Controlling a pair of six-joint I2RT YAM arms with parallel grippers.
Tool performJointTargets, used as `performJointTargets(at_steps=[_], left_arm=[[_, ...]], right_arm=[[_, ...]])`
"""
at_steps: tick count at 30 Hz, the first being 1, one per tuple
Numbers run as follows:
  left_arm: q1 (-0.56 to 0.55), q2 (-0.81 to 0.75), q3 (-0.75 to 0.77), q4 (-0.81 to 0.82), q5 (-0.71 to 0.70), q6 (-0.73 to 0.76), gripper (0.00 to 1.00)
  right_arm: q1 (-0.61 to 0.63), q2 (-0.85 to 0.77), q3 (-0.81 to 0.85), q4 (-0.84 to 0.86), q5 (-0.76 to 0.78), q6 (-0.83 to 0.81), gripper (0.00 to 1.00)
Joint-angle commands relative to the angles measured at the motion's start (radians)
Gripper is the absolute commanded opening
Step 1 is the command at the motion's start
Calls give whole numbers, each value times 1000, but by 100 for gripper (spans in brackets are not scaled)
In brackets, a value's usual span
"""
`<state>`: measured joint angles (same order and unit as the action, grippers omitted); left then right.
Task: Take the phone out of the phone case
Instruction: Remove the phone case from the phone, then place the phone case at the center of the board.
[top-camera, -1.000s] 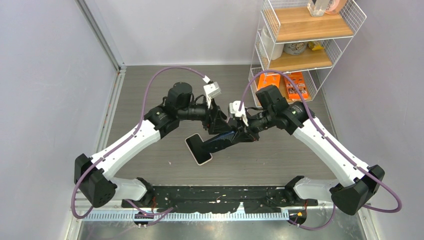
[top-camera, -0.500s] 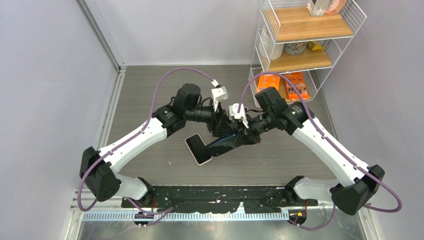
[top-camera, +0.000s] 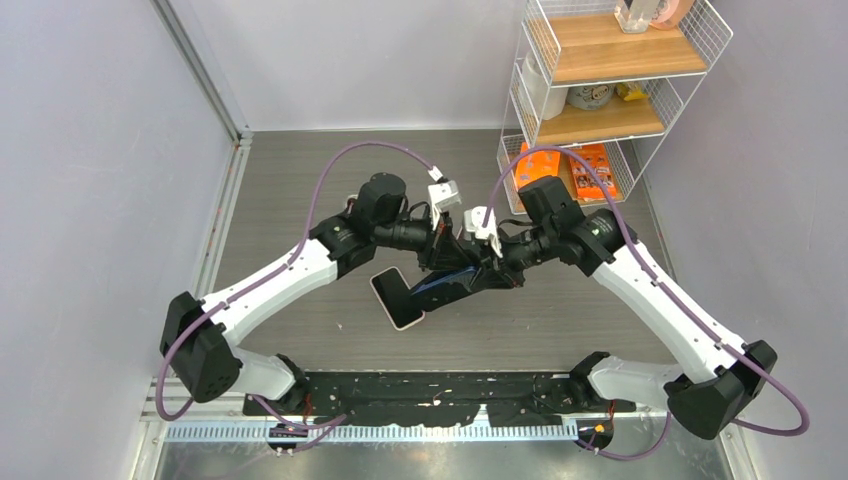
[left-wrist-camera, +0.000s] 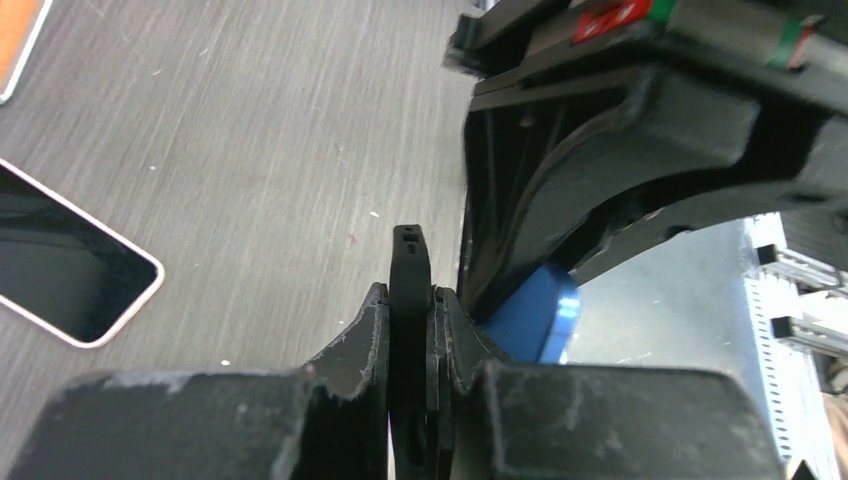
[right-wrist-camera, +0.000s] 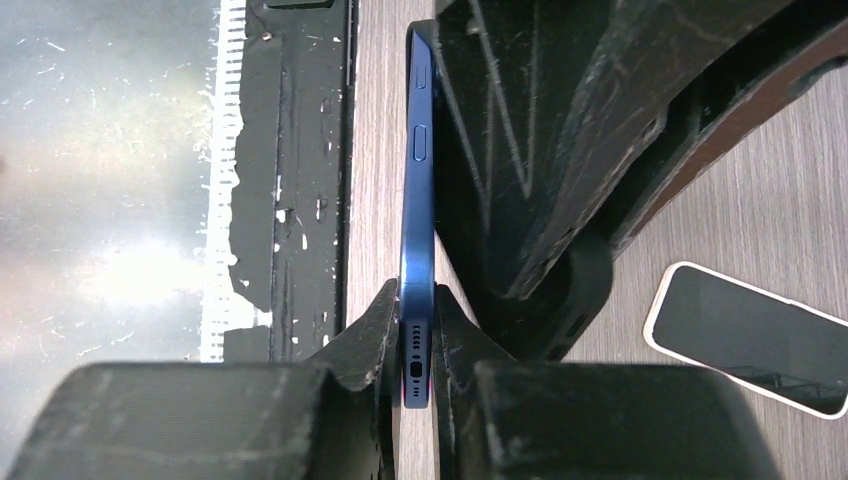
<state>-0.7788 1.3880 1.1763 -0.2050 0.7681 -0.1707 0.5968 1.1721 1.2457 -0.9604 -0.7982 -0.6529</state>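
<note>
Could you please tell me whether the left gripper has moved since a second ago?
Yes. The left gripper has shifted down and slightly right, while the pink phone beside it lies where it was.

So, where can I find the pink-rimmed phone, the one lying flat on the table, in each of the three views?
Top external: the pink-rimmed phone is at centre, just lower left of the blue phone.
Left wrist: at the left edge, midway down, partly cut off.
Right wrist: in the lower right corner.
Shared landmark: the blue phone, gripped on edge by the right hand, shows in all three.
</note>
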Motion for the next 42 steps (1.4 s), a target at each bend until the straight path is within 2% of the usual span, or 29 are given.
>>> performJointTargets(at_steps=[1,8,13,17,25,29,33,38,42], left_arm=[[20,-40,-75,0,-66,2,0],[136,-166,-203,86,-182,-66,0],[260,-291,-327,110,-246,-102,0],[381,-400,-411,66,-260,-100,0],[606,-555,-554,-8,-300,-114,0],[734,-538,-571,-42,-258,-121,0],[860,-432,-516,-155,-201,-65,0],[898,-315,-444,-286,-272,40,0],[927,-235,-412,-331,-314,69,0]], right_arm=[[-27,-87,16,111,-80,-9,5],[-61,-109,12,34,-89,-42,5],[-63,-78,23,-47,-66,-84,5],[-63,-37,19,-93,-59,-101,5],[-63,-51,-30,-46,-26,-86,5],[-63,-53,-50,-32,-15,-77,5],[-63,-56,-57,-27,-6,-70,5],[-62,-64,-71,-12,1,-63,6],[-63,-60,-78,-8,-2,-61,5]])
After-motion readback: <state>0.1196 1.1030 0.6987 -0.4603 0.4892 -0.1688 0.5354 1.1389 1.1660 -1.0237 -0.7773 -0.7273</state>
